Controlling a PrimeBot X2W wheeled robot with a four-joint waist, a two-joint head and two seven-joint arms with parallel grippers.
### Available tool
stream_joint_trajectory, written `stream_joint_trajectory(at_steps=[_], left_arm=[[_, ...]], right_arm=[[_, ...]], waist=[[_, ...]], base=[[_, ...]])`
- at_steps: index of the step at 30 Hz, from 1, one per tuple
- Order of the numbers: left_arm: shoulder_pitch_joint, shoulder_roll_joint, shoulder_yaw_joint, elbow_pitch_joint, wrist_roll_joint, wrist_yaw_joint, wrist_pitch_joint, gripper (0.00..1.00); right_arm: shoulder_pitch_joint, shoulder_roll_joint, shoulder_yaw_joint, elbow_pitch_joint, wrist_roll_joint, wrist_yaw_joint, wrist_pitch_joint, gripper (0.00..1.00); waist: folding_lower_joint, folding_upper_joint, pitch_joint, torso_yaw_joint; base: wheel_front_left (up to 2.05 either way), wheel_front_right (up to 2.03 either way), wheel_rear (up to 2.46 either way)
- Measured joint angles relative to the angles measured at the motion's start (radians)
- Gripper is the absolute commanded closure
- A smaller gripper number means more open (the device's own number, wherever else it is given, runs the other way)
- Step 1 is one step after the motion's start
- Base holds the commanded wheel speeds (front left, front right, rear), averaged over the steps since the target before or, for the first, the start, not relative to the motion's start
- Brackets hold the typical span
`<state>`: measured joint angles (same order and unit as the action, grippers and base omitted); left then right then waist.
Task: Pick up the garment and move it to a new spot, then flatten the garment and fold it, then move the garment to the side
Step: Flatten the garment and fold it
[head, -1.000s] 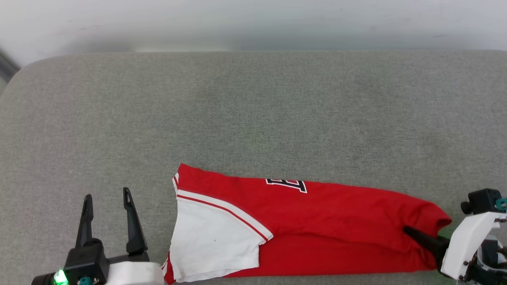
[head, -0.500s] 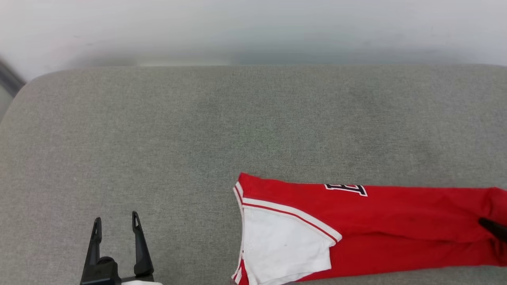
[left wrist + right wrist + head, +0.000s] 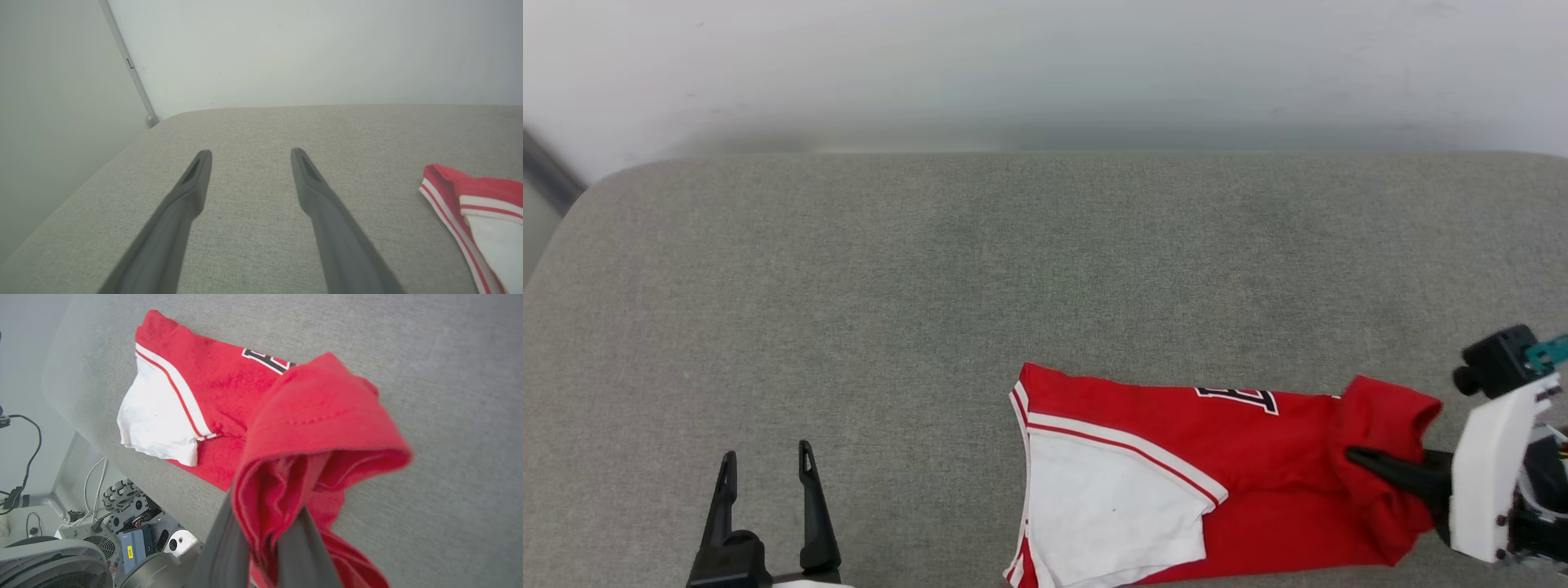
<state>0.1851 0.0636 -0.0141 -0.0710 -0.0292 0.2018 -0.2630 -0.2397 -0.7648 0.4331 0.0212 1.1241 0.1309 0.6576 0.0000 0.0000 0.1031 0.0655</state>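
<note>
Right wrist view: jaws pinch garment (image 3: pixel 318 404).

Body of garment (image 3: pixel 1258 457) bright red; sleeve (image 3: pixel 1107 510) white with one tiny dark speck. Trim (image 3: pixel 1119 445) red-and-white stripes along the sleeve seam and the left edge. Print (image 3: pixel 1237 398) black with white outline (mostly folded under, not readable). Cushion surface (image 3: pixel 890 286) mottled grey-green weave. Wall (image 3: pixel 1045 65) at the far side pale off-white. Left gripper (image 3: pixel 765 451) matte black; right gripper (image 3: pixel 1364 459) black too, its housing (image 3: pixel 1490 482) white, with a teal tab (image 3: pixel 1547 353) at far right.
</note>
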Motion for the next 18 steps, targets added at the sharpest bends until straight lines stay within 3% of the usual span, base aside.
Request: stream_joint_trajectory(at_steps=[4, 9, 18], left_arm=[[-0.015, -0.002, 0.009, 0.007, -0.001, -0.01, 0.0, 0.0], [-0.039, -0.006, 0.008, 0.01, -0.001, -0.025, 0.0, 0.0], [-0.073, -0.01, -0.001, 0.013, -0.003, -0.035, 0.0, 0.0]], right_arm=[[-0.077, 0.063, 0.075, -0.083, -0.076, 0.0, 0.056, 1.0], [-0.204, 0.166, 0.221, -0.085, -0.173, 0.0, 0.115, 1.0], [-0.424, 0.354, 0.448, 0.094, -0.249, 0.0, 0.133, 1.0]], waist=[[0.0, 0.0, 0.009, 0.005], [0.0, 0.0, 0.027, 0.013], [0.0001, 0.0, 0.071, 0.035]], base=[[0.0, 0.0, 0.0], [0.0, 0.0, 0.0], [0.0, 0.0, 0.0]])
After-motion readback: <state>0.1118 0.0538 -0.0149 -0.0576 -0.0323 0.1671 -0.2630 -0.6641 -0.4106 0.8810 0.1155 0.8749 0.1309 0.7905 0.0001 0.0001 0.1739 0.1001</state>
